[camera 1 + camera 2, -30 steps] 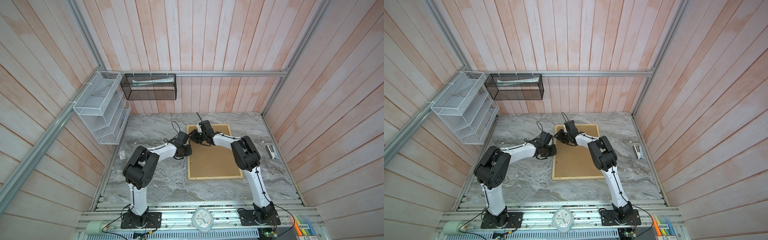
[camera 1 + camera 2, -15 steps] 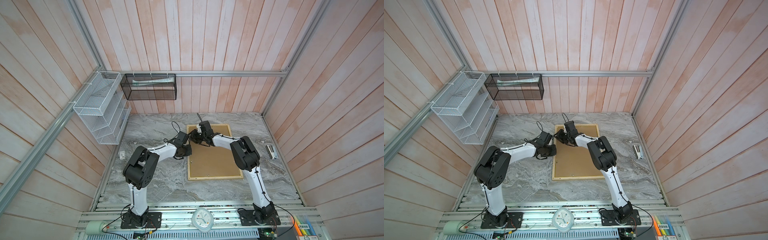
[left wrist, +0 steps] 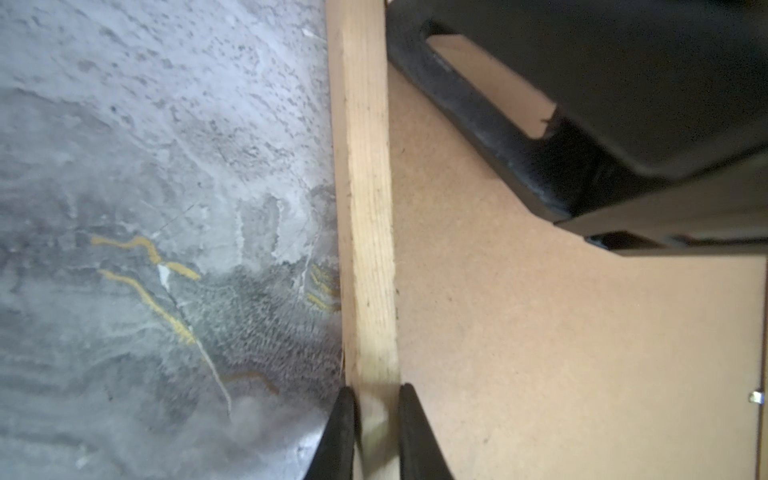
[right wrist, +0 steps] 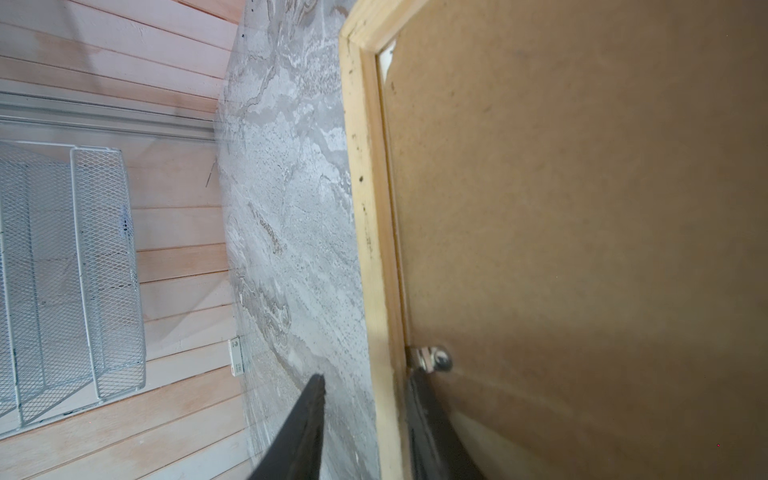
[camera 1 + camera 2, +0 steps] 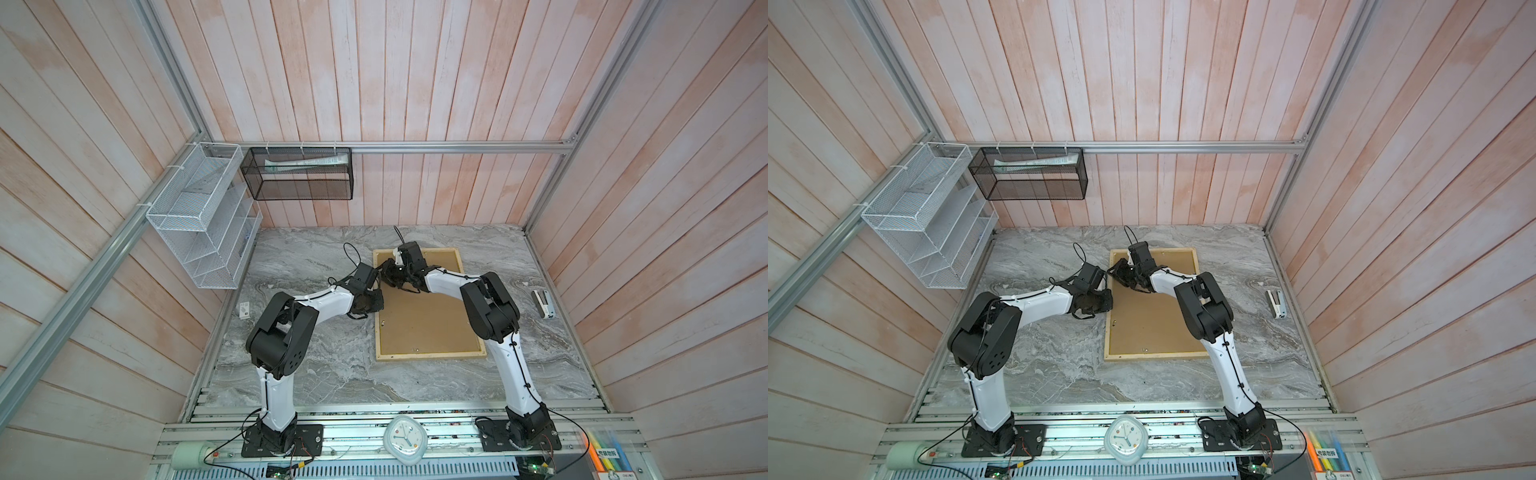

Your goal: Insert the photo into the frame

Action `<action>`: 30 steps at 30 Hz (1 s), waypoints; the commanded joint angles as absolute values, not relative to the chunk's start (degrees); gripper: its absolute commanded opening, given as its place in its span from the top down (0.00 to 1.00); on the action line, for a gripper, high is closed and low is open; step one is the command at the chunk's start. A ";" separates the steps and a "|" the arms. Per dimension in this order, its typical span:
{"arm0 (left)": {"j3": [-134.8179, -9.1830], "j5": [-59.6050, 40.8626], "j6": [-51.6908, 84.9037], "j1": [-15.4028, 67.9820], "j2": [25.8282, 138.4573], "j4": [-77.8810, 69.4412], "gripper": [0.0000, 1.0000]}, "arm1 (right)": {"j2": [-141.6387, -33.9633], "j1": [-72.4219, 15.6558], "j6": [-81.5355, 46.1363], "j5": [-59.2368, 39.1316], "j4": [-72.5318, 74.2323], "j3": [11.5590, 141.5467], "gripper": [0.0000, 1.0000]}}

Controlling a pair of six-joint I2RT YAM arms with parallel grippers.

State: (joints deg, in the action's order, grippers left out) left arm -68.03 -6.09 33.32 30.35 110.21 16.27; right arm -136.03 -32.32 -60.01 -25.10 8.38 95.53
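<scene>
frame: flat at picture centre, brown board showing | left gripper: pinching its left side | right gripper: part-open, straddling that side beside metal tab

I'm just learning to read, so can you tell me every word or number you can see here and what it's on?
Nothing here can be read for sure.
Label on the pen box: dark characters, too small to read.
White tag: print too small.
Paper in the black basket: print blurred.
Clock: no numbers legible.
</scene>
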 commanded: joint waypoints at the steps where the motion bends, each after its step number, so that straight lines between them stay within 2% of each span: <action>1: -66.86 -10.11 35.33 32.01 108.81 20.66 0.90 | -137.51 -32.32 -60.50 -21.09 7.12 90.86 0.64; 14: -66.38 -10.30 35.51 31.82 108.48 19.71 0.90 | -130.94 -34.72 -65.51 -14.12 12.11 81.52 0.65; 30: -63.37 -11.84 33.93 31.73 107.19 17.82 0.90 | -136.07 -34.53 -67.59 -12.22 11.43 87.15 0.65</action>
State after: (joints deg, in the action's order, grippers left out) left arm -64.95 -6.37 34.06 30.57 108.51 13.72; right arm -131.94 -34.79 -67.26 -15.68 17.41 86.26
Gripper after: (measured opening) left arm 0.174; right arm 0.354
